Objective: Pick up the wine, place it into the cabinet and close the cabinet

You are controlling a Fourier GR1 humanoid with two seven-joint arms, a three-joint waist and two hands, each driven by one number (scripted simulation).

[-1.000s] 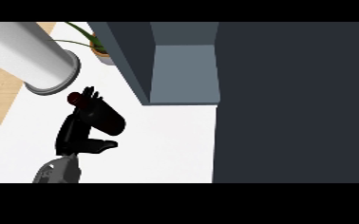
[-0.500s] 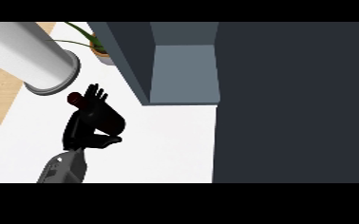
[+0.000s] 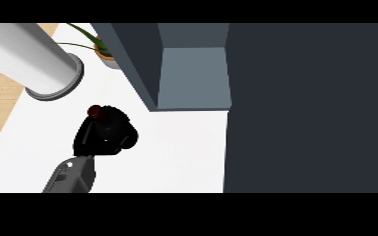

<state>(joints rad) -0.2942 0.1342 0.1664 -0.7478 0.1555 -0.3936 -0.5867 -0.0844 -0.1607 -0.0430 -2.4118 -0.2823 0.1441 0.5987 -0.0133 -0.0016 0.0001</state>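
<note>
Left hand (image 3: 103, 136) curled round the wine (image 3: 96, 111) — only its dark red top showing, near the counter's (image 3: 177, 150) left edge, open cabinet (image 3: 193, 77) beyond, potted plant (image 3: 100, 50) just left of it.

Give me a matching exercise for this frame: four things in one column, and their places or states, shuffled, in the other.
Things:
1. wine bottle
2. potted plant
3. cabinet
4. grey cylinder

Places or states:
A. at the top, just left of the cabinet
B. open, pale interior showing
C. wrapped by the left hand, only its dark red top showing
D. standing at the upper left

Pairs: 1-C, 2-A, 3-B, 4-D
</note>
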